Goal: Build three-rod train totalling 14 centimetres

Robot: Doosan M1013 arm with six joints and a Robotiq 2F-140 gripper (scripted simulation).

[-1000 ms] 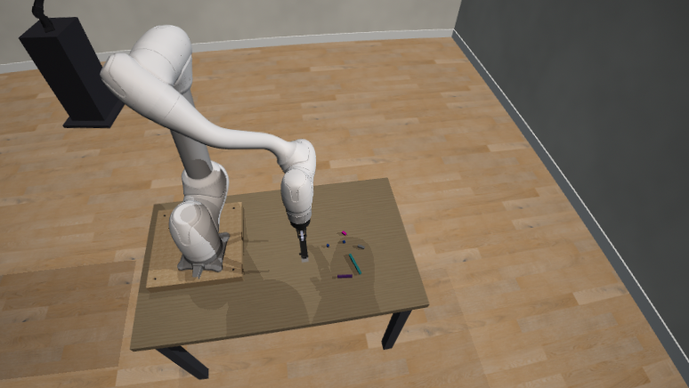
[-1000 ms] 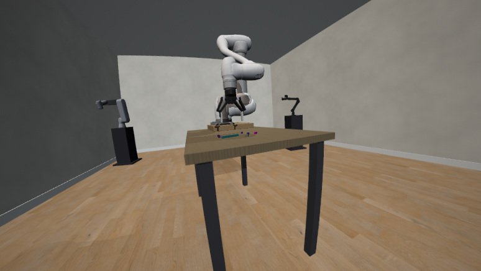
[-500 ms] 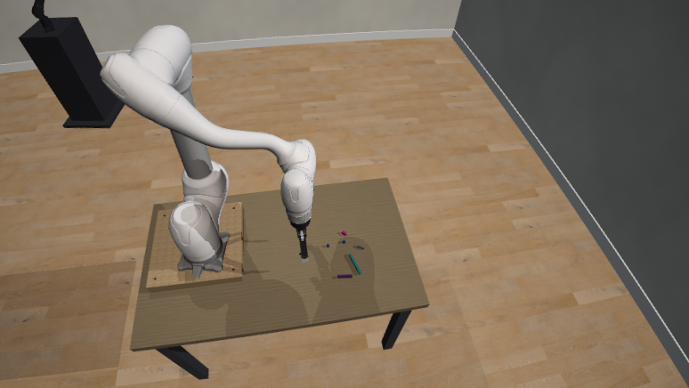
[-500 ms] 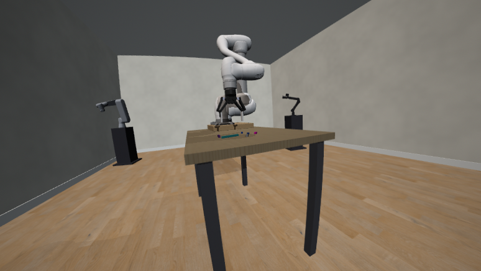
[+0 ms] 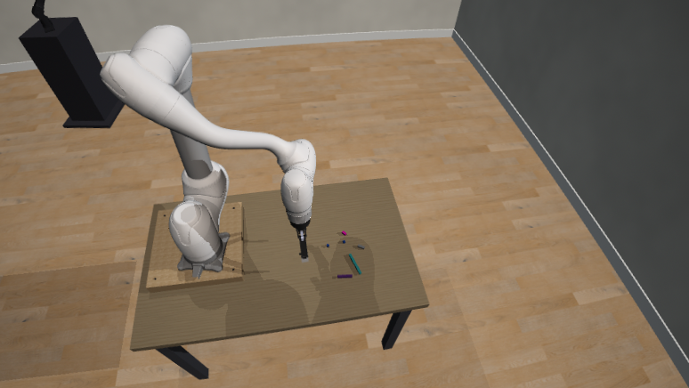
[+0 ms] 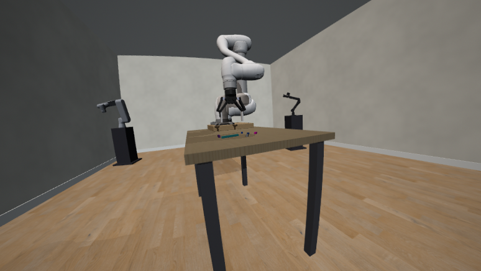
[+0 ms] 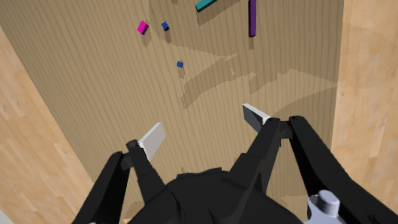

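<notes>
1. While the gripper (image 7: 205, 125) hovers over the table (image 5: 270, 318), its jaws stand fully spread and hold nothing.
2. Rods lie ahead, well apart: turquoise (image 5: 355, 263), purple (image 5: 344, 276), magenta (image 5: 344, 232), grey (image 5: 360, 246), two blue (image 5: 328, 245).
3. They look stiff, light, probably easily nudged; pinch each mid-length across its narrow sides.
4. No containers visible.
</notes>
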